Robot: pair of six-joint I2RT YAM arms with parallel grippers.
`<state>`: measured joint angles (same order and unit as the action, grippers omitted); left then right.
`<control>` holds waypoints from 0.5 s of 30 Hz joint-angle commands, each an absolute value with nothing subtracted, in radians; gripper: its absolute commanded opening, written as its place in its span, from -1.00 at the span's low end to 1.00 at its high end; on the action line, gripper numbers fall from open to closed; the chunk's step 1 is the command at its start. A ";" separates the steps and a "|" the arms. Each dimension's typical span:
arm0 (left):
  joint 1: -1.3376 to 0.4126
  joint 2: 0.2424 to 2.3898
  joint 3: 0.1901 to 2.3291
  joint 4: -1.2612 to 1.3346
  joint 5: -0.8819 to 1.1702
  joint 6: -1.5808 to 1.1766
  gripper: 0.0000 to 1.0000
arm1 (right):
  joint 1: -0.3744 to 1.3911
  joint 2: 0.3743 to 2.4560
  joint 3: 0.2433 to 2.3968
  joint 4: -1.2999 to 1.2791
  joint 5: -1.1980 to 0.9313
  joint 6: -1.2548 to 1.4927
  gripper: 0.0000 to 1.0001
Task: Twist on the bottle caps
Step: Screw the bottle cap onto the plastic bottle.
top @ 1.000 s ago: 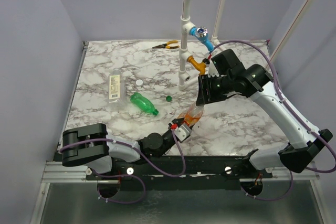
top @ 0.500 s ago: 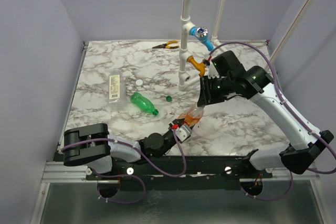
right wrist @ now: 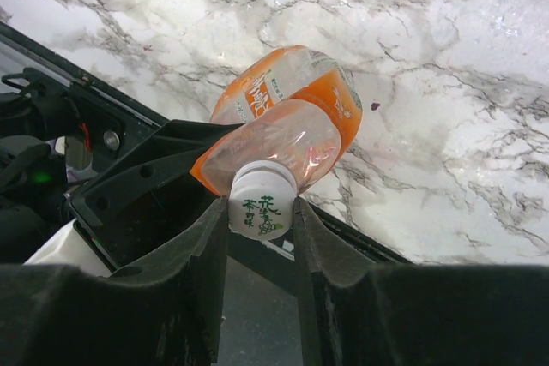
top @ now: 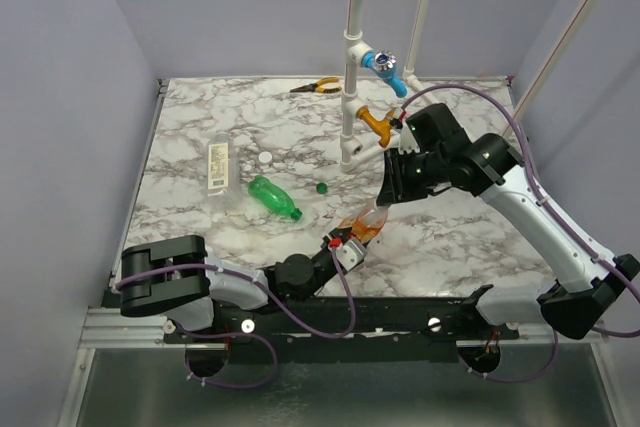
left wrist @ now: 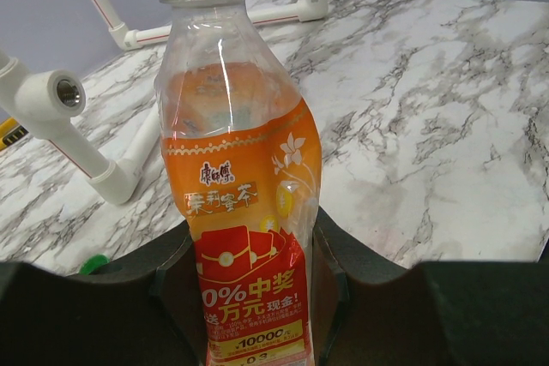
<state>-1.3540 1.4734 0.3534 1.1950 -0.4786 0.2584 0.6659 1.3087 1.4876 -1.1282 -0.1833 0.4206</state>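
The orange bottle (top: 366,221) leans up off the table, its lower body held in my left gripper (top: 345,246), which is shut on it. In the left wrist view the bottle (left wrist: 243,169) fills the gap between the fingers of the left gripper (left wrist: 255,297). A white printed cap (right wrist: 262,202) sits on the bottle's neck. My right gripper (right wrist: 262,214) is shut on this cap, a finger touching each side. Lying on the table are the green bottle (top: 273,197), the clear labelled bottle (top: 218,165), a loose white cap (top: 265,158) and a dark green cap (top: 321,187).
A white pipe frame (top: 351,67) with a blue tap (top: 384,62) and an orange tap (top: 376,123) rises at the back centre, close behind the right arm. Pliers (top: 316,87) lie at the far edge. The table's near edge runs nearer to me than the held bottle.
The right gripper's fingers have closed in onto the white cap on the orange bottle, and the right arm has shifted slightly. The left gripper and bottle have stayed put.
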 commanded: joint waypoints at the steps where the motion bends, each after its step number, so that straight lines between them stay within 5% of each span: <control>1: -1.347 1.425 0.373 1.219 -0.438 0.258 -1.00 | 0.672 1.289 1.480 -1.109 -0.204 0.446 -0.41; 15: -1.348 1.340 0.359 1.175 -0.329 0.245 -1.00 | 0.670 1.251 1.489 -1.108 -0.271 0.461 -0.41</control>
<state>-1.3491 1.3869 0.3523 1.1355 -0.4332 0.2577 0.6655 1.2629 1.4860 -1.1004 -0.2077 0.4438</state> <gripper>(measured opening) 0.420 0.332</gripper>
